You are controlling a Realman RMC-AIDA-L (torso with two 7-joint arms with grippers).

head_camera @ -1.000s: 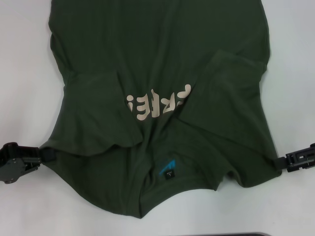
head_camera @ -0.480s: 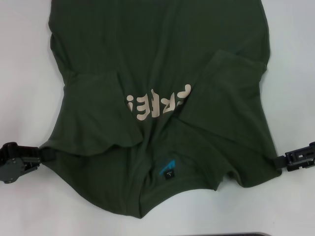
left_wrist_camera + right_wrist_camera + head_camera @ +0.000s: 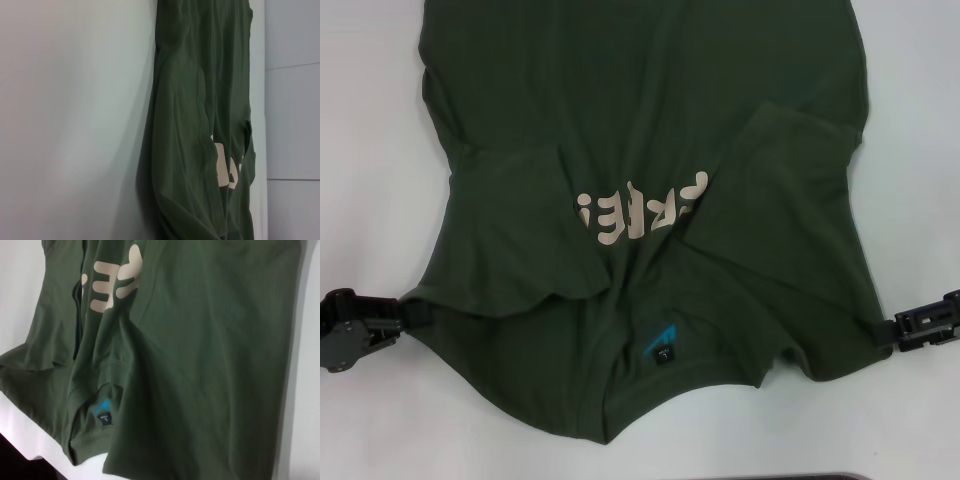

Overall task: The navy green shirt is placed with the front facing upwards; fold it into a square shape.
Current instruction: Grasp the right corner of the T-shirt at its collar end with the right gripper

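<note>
Stretching between the two grippers, the navy green shirt [image 3: 650,200] lies on the white tabletop [image 3: 370,120], sleeves folded inward. Left gripper [image 3: 408,315] and right gripper [image 3: 888,330] touch its shoulder edges; the left one's jaws are closed, the right one's open.

Black left tool [image 3: 408,315], black ribbed right tool [image 3: 892,331]

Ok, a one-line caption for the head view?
Dark olive-green cotton T-shirt, sleeves folded inward, with left hand and right hand at its shoulder edges.
</note>
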